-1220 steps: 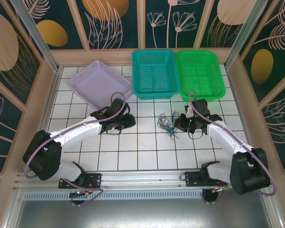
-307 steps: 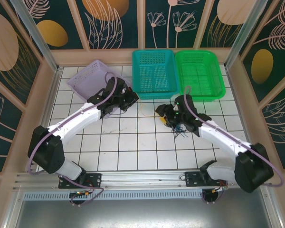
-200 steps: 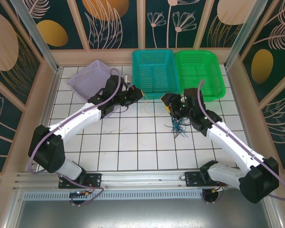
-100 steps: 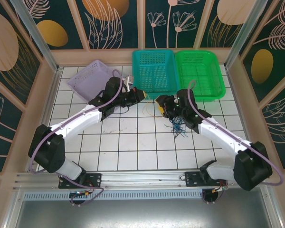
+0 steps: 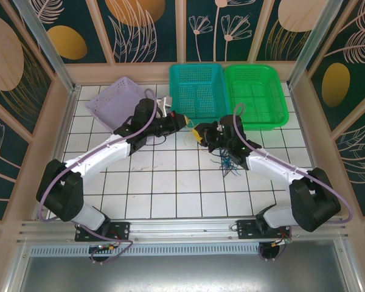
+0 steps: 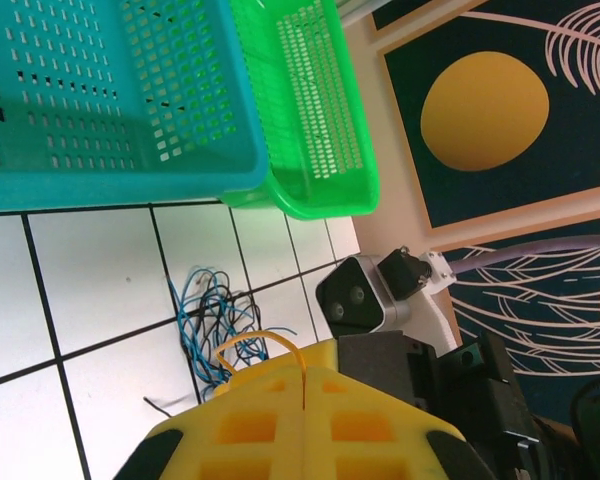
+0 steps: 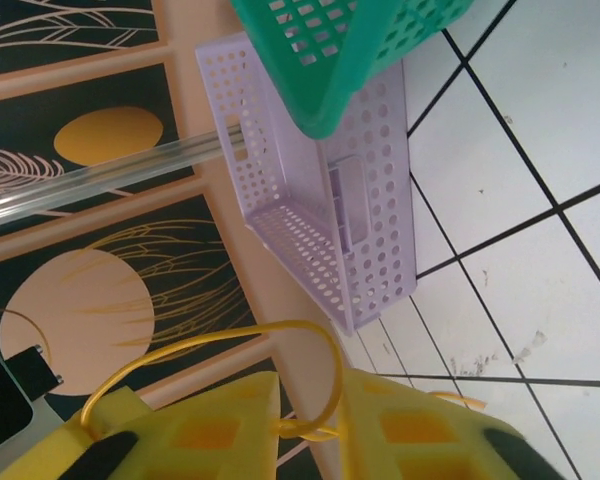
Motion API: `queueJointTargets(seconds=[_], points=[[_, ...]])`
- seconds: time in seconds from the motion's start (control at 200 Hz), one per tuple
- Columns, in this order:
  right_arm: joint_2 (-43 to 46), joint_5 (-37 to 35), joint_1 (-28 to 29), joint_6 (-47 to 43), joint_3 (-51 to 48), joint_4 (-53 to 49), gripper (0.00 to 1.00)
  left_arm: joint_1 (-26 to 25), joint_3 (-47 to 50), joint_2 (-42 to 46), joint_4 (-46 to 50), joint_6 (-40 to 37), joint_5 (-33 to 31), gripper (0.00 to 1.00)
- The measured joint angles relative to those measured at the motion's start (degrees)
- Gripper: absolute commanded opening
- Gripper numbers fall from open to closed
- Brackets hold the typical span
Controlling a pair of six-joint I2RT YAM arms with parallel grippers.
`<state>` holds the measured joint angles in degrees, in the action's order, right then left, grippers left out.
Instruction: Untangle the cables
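Note:
A thin yellow cable (image 6: 270, 338) arches out of my left gripper (image 6: 305, 352), whose yellow pads are pressed shut on it. In the top view the left gripper (image 5: 184, 121) hangs just in front of the teal basket, nearly touching my right gripper (image 5: 199, 132). The same yellow cable (image 7: 280, 330) loops through the gap of the right gripper (image 7: 310, 385), whose jaws stand apart. A tangle of blue and black cables (image 5: 227, 161) lies on the white tiles under the right arm. This tangle (image 6: 205, 315) also appears beyond the left fingertips.
Three baskets line the back: a tilted lilac basket (image 5: 118, 100), a teal basket (image 5: 198, 91) and a green basket (image 5: 255, 91). The teal basket (image 6: 100, 90) and green basket (image 6: 310, 110) sit close ahead of the left gripper. Wooden walls enclose the tiled table.
The right gripper has swung left and now meets the left gripper, which edged right. Before that, both arms moved back from mid-table and the tangle stayed on the tiles.

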<state>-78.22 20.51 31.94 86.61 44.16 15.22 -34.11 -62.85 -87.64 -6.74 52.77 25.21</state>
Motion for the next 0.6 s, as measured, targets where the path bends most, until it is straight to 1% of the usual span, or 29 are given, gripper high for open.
queueJointTargets(seconds=[0.06, 0.17, 0.235, 0.335, 0.375, 0.48, 0.596], points=[[-0.1, 0.1, 0.0, -0.1, 0.0, -0.1, 0.0, 0.0, 0.1, 0.0, 0.0, 0.0, 0.2, 0.0], [0.0, 0.2, -0.4, -4.0, 0.5, -3.1, 0.0, 0.0, 0.1, 0.0, 0.5, -0.7, 0.7, 0.0], [0.0, 0.1, -1.5, -9.5, 2.3, -7.7, 0.0, 0.0, 0.1, 0.0, 2.1, -2.4, 1.2, 0.0], [-0.3, 1.0, -4.3, -23.1, 8.1, -16.6, 0.0, 0.0, -0.7, -0.6, 6.8, -6.8, 2.0, 0.0], [-0.9, 1.4, -5.1, -30.6, 11.9, -21.0, 0.0, 0.0, -0.9, -0.9, 8.5, -8.8, 2.4, 0.0], [-3.1, 2.3, -5.3, -47.4, 20.0, -29.9, 0.0, 0.0, -0.9, -1.3, 12.9, -13.5, 3.3, 0.0], [-4.8, 2.4, -5.2, -63.0, 23.3, -38.4, 0.0, 0.0, -1.1, -1.4, 16.5, -17.9, 3.6, 0.0]])
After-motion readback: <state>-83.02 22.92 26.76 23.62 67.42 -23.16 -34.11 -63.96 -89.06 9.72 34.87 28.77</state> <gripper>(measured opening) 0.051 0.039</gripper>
